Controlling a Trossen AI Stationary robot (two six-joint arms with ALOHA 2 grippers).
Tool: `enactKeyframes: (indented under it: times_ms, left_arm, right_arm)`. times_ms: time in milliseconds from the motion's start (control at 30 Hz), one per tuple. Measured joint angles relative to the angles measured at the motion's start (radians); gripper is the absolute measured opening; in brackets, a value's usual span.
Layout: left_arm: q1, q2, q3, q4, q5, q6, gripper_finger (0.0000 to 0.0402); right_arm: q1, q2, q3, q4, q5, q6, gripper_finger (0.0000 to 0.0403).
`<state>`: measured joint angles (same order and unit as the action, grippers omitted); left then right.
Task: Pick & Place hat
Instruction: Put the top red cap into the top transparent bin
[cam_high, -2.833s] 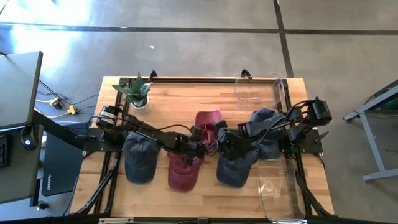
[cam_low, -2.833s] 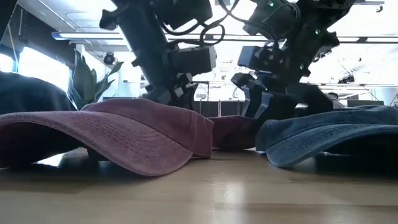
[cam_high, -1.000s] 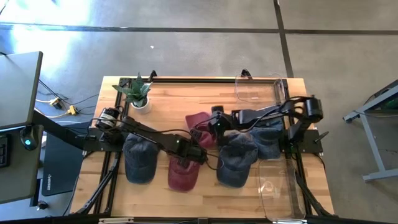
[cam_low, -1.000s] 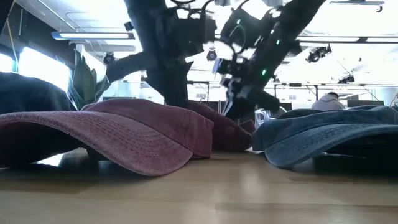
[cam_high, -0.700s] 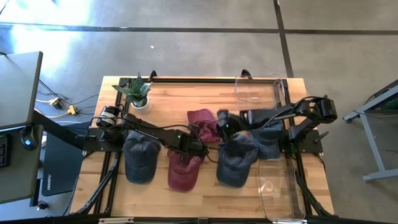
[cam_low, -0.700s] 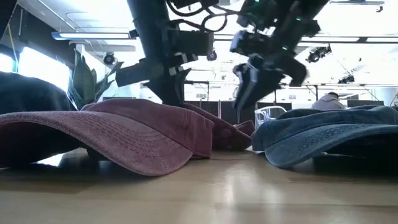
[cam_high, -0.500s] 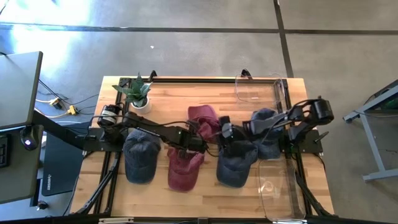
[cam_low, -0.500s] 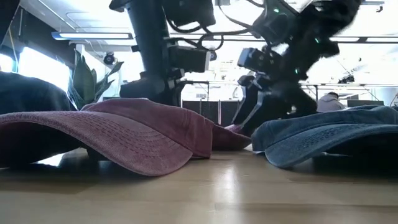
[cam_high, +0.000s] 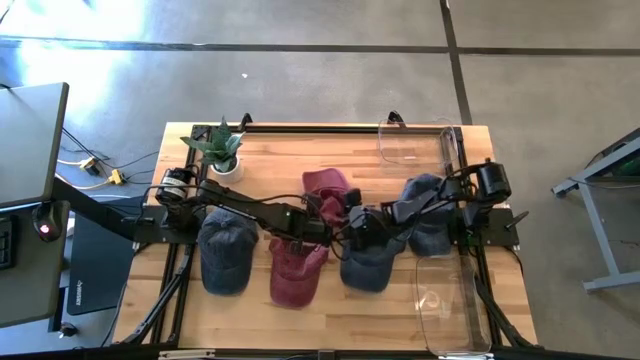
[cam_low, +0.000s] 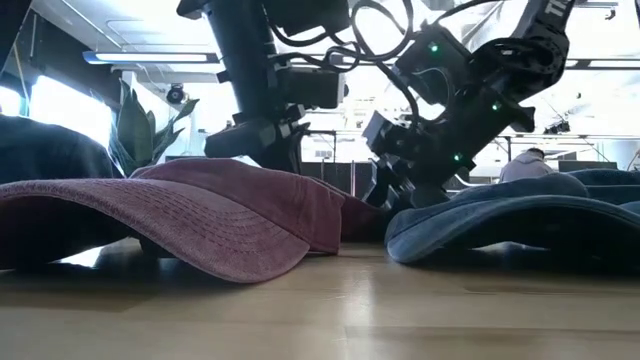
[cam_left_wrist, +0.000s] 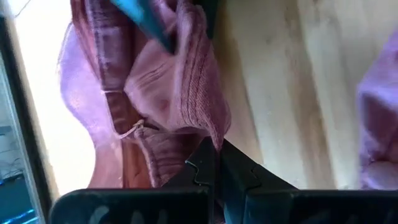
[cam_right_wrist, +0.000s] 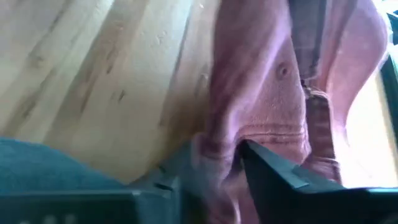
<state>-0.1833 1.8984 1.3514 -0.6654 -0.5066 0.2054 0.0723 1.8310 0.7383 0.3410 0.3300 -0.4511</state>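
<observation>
The right gripper (cam_right_wrist: 214, 163) sat low at mid-table with its jaws clamped on a fold of the red hat (cam_high: 325, 189), pink cloth bunched between the two fingers (cam_right_wrist: 280, 177). The left gripper (cam_left_wrist: 214, 167) was just beside it on the other side of the same hat, its fingers (cam_left_wrist: 200, 169) pressed together on the hat's edge. So the red hat lay between the two grippers, pinched from both sides, the rest of it spread on the table (cam_high: 280, 160) beyond them. Right under the right gripper lay a blue hat (cam_high: 368, 262); a second red hat (cam_high: 295, 270) lay just below the left gripper. Farther out along the left arm sat a dark blue hat (cam_high: 224, 251), and along the right arm another blue hat (cam_high: 428, 215). Well apart, near the far left corner, stood a plant (cam_high: 221, 149); two clear bins (cam_high: 418, 141) lay past the right arm.
</observation>
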Motion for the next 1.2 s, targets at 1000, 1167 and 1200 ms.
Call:
enactKeyframes:
  times_ms: [1000,1167,1200]
  left_arm:
    - [0.018,-0.174,-0.156,0.042,-0.163,-0.182,0.0141]
    - [-0.024,-0.195,-0.264,0.229,-0.195,-0.264,0.014]
    - [-0.036,-0.194,-0.282,0.261,-0.195,-0.269,0.014]
  right_arm:
    - [-0.438,-0.696,0.086,-0.407,-0.362,0.41,0.0013]
    - [-0.626,-0.717,0.315,-0.672,-0.4,0.454,0.0021]
    - [-0.66,-0.714,0.361,-0.736,-0.398,0.455,0.0019]
